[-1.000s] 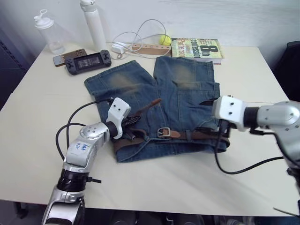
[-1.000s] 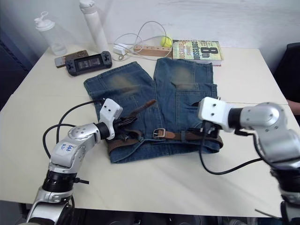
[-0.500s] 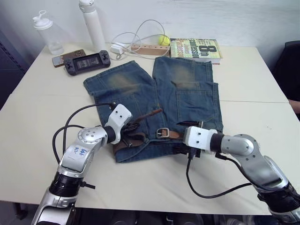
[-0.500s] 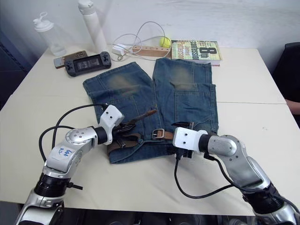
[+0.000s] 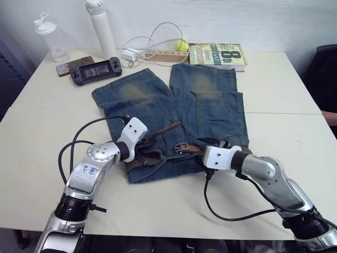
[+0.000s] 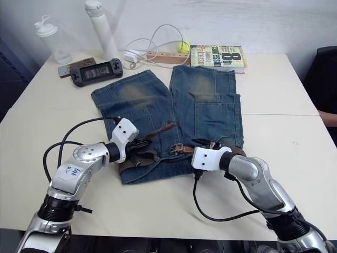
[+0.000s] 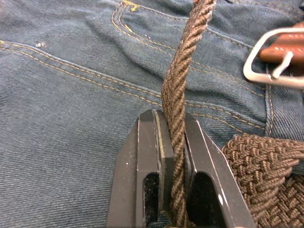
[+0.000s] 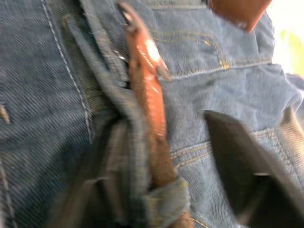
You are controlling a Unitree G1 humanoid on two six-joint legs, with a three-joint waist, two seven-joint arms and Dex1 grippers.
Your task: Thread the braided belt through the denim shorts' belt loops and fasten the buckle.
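Observation:
The denim shorts (image 5: pixel 210 105) lie flat on the table with the waistband toward me. The braided belt (image 5: pixel 160 130) runs along that waistband, its silver buckle (image 5: pixel 182 147) near the middle and its leather tip lying up on the fabric. My left gripper (image 5: pixel 145 148) is shut on the braided strap (image 7: pixel 183 95), just left of the buckle (image 7: pixel 275 57). My right gripper (image 5: pixel 200 152) sits low on the waistband right of the buckle. Its fingers (image 8: pixel 237 166) stand apart on either side of the belt (image 8: pixel 149 118), where it passes a belt loop (image 8: pixel 164 202).
Along the table's far edge are a book (image 5: pixel 218 54), a wooden power strip (image 5: pixel 158 54) with a white cable, a yellow ball (image 5: pixel 182 45), a handheld console (image 5: pixel 96 70), a phone (image 5: pixel 73 63) and two bottles (image 5: pixel 102 29). Bare table lies right of the shorts.
My right arm has swung from the waistband's right end to beside the buckle and dropped low, its fingers drawing closer together. The left gripper keeps its hold on the belt.

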